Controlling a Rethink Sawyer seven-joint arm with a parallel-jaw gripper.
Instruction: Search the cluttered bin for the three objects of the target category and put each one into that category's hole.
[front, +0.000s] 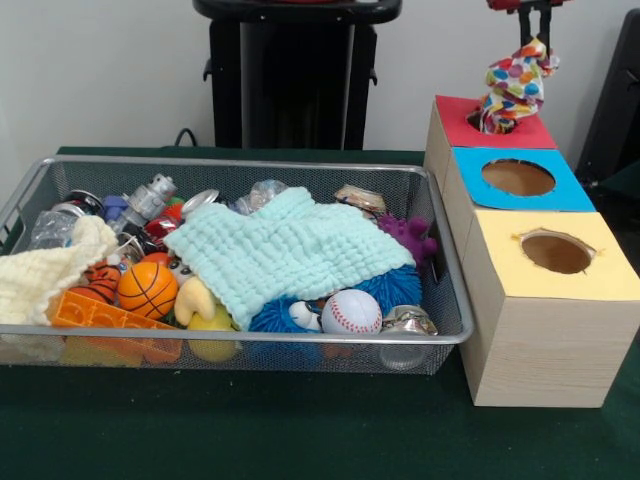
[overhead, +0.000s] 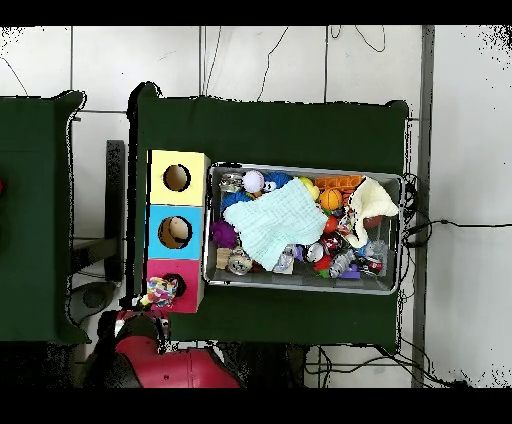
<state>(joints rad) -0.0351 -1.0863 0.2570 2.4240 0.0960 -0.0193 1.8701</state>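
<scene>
The end effector (front: 533, 30) hangs at the top edge of the front view, pinched onto the upper end of a spotted fabric scrap (front: 512, 85). The scrap dangles straight down, and its lower end is bunched at the mouth of the red-panel hole (front: 492, 118), the farthest hole from the front camera on the wooden box (front: 545, 345).

The main risk is that the cloth does not drop cleanly. The bunched fabric could catch on the rim and sit heaped on the red card rather than falling through. A release made while most of the scrap is above the opening could let it flop sideways toward the blue-panel hole (front: 518, 177) or off the back of the box. If the fabric clings to the end effector, it could be dragged back out.

Much is hard to tell. Only the tips of the end effector show in the front view, and the overhead view shows just the red arm (overhead: 160, 362) beside the scrap (overhead: 157, 291). How far the cloth has entered the hole cannot be seen.

In the wire mesh bin (front: 250, 335) on the green worktop (front: 300, 440), a mint-green waffle cloth (front: 290, 250) and a cream knitted cloth (front: 45, 275) cover much of the clutter. No other spotted scrap shows there among the toy basketball (front: 147, 289) and baseball (front: 351, 312); any remaining scraps may lie beneath the cloths. The yellow-panel hole (front: 556, 252) looks empty.
</scene>
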